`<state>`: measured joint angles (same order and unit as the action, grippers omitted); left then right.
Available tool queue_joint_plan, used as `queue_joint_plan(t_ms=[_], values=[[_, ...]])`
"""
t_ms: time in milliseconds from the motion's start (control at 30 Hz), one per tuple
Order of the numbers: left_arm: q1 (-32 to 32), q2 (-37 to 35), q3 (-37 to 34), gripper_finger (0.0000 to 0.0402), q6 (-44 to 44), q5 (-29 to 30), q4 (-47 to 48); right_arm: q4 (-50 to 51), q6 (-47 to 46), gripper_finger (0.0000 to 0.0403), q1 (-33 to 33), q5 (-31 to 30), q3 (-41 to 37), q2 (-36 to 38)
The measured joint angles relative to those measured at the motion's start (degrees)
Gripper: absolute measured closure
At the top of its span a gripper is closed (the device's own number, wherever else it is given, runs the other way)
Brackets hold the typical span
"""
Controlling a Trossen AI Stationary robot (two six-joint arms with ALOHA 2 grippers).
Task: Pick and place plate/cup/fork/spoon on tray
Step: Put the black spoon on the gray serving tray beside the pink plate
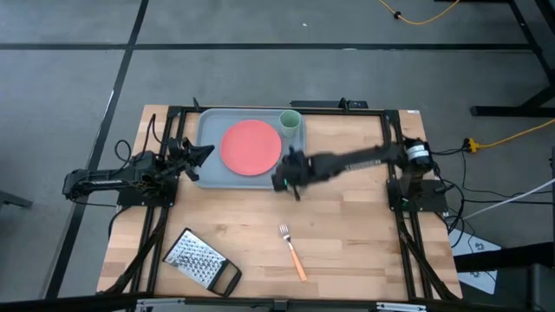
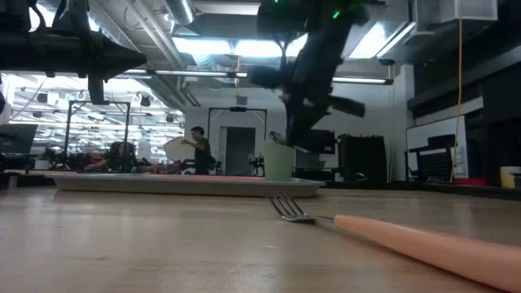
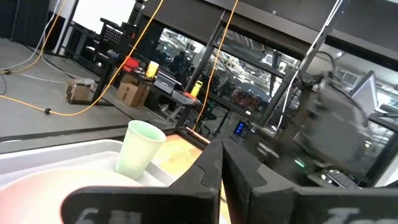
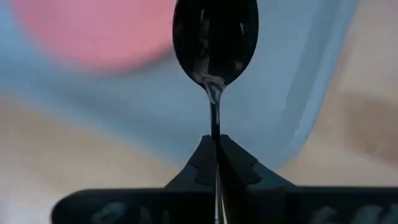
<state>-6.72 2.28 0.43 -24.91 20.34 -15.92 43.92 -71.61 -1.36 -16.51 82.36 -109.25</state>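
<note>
The grey-blue tray (image 1: pixel 211 173) lies at the table's far side, left of the middle. The coral-red plate (image 1: pixel 251 146) lies flat in it, and the pale green cup (image 1: pixel 290 122) stands in its far right corner. My right gripper (image 1: pixel 284 179) is shut on the dark spoon (image 4: pixel 214 37) above the tray's near right corner. My left gripper (image 1: pixel 206 152) is shut and empty over the tray's left rim. The orange-handled fork (image 1: pixel 293 252) lies flat on the table nearer the front. My right gripper pinches the spoon's thin handle (image 4: pixel 215 127) between its two fingers, a short way behind the bowl. The handle runs across the fingertips and the bowl sticks out to one side of them. The fingers slant down from the table's right. The spoon is lifted clear, over the tray's rim (image 4: pixel 311 124).
A metal grater with a black handle (image 1: pixel 199 263) lies at the near left of the table. Bare wood lies between the tray and the fork. A person (image 2: pixel 198 148) shows far off in the room behind the table.
</note>
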Motion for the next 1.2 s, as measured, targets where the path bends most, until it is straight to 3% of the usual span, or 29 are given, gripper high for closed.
queue_joint_plan(t_ms=[167, 400, 1200], values=[[0.0, 0.0, 0.0, 0.0401, 0.0, 0.0, 0.0, -1.1, -0.3, 0.0402, 7.8, 1.4, 0.1, -0.1], [0.0, 0.0, 0.0, 0.0401, 0.0, 0.0, 0.0, -4.2, 1.5, 0.0402, 12.5, 5.9, 0.2, -4.5], [0.0, 0.0, 0.0, 0.0401, 0.0, -0.1, 0.1, -8.5, -0.1, 0.0353, 14.3, 6.1, 0.2, -10.5]])
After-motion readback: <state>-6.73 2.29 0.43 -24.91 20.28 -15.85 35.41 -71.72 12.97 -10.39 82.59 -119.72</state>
